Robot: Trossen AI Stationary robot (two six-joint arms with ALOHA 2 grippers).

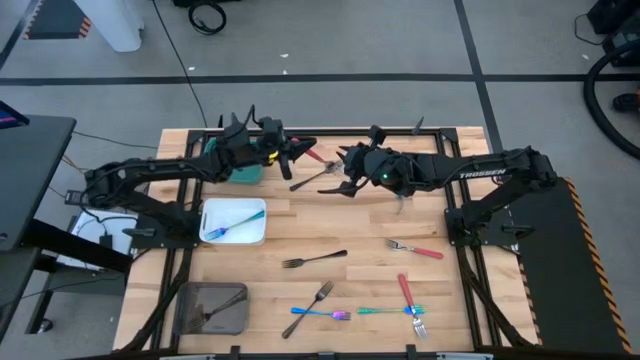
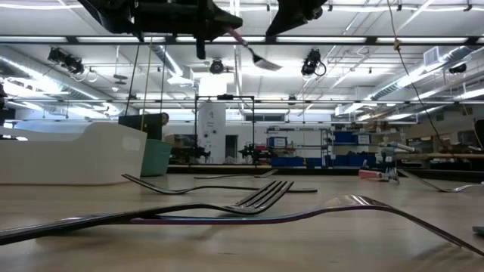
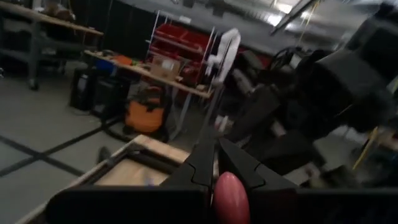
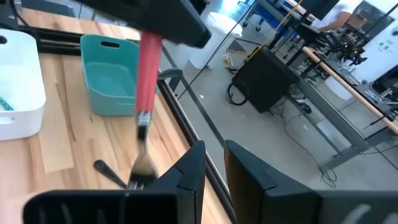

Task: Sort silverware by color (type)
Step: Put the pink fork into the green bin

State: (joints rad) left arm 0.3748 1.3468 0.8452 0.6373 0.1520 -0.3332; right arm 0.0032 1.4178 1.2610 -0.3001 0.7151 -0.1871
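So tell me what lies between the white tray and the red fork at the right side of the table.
In the high view, one dark fork lies on the wood between the white tray and the red-handled fork; otherwise the stretch is bare.

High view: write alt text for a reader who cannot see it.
Seen from above, the left gripper holds a red-handled fork in the air over the far side of a wooden table, and the right gripper faces it. Below lie a white tray, a grey tray and loose forks.
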